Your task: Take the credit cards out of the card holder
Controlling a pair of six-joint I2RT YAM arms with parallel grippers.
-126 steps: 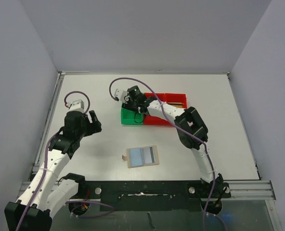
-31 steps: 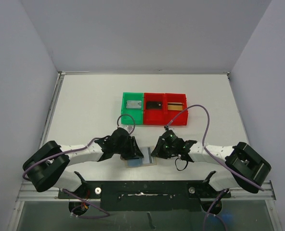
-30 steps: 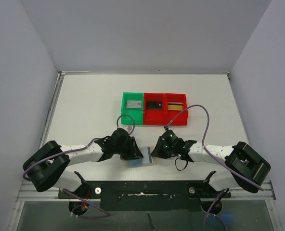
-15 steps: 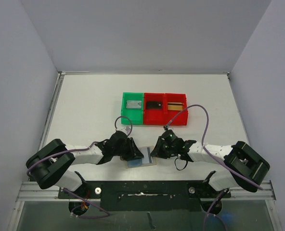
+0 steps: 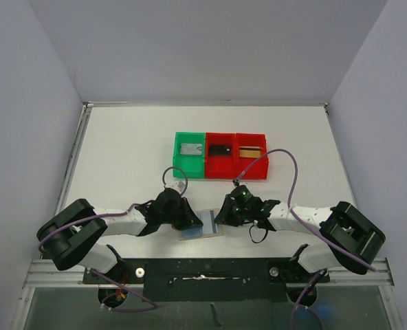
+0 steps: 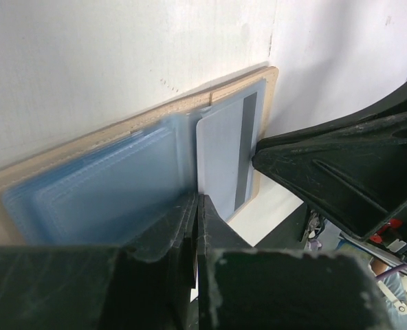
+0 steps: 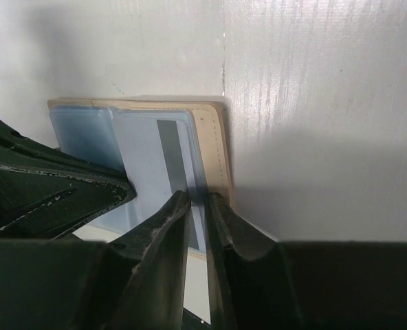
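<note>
Card holder (image 5: 205,227): my left gripper (image 6: 195,206), clenched, works to pinch the inner edge of the grey card (image 7: 145,161) tucked in it, while my right gripper steadies the holder at its right side. It lies open on the table (image 5: 121,151), lower middle of the overhead view. If my right tip slips, I expect the holder to drag along with the card.

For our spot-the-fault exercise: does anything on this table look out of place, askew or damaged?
Nothing stands out: the card holder lies open and flat, with one pale striped card lined up squarely on it; nothing looks spilled, bent or damaged.
</note>
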